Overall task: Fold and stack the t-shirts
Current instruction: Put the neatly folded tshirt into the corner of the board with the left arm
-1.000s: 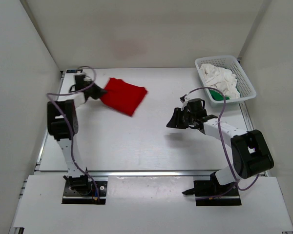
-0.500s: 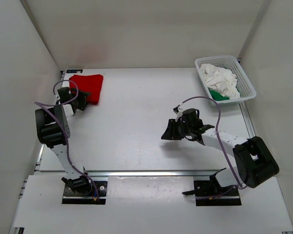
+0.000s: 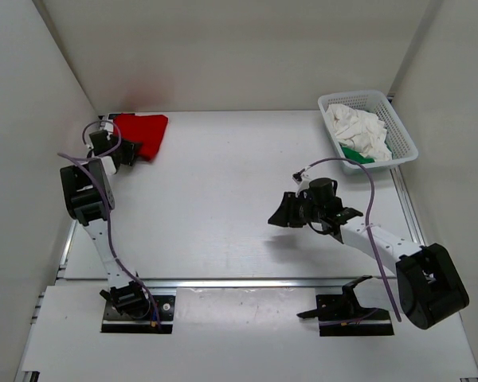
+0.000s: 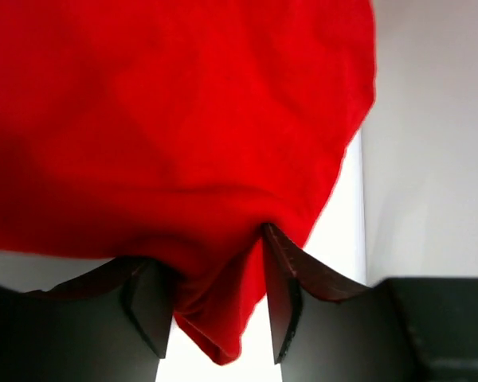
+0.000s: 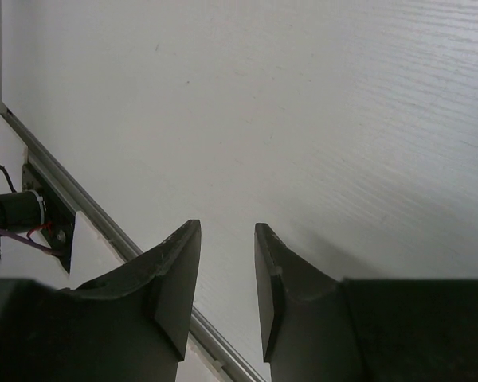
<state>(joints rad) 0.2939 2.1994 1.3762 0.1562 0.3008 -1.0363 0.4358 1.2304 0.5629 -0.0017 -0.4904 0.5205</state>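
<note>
The red t-shirt (image 3: 143, 131) lies folded in the table's far left corner. My left gripper (image 3: 124, 151) sits at its near edge, and in the left wrist view the shirt (image 4: 183, 119) fills about half the frame. The left gripper (image 4: 215, 263) is open, with a drooping corner of red cloth lying loose between its fingers. The white t-shirt (image 3: 358, 127) is crumpled in the basket at the far right, with the green t-shirt (image 3: 352, 153) peeking out under it. My right gripper (image 3: 283, 216) hovers open over bare table right of centre, and the right gripper (image 5: 227, 227) has nothing between its fingers.
The white mesh basket (image 3: 406, 147) stands at the far right against the side wall. White walls close in the table at the left, back and right. A metal rail (image 5: 88, 215) runs along the table's near edge.
The left arm carried the red t-shirt from left of centre into the far left corner and its jaws opened. The right arm shifted slightly over the table, still open.
</note>
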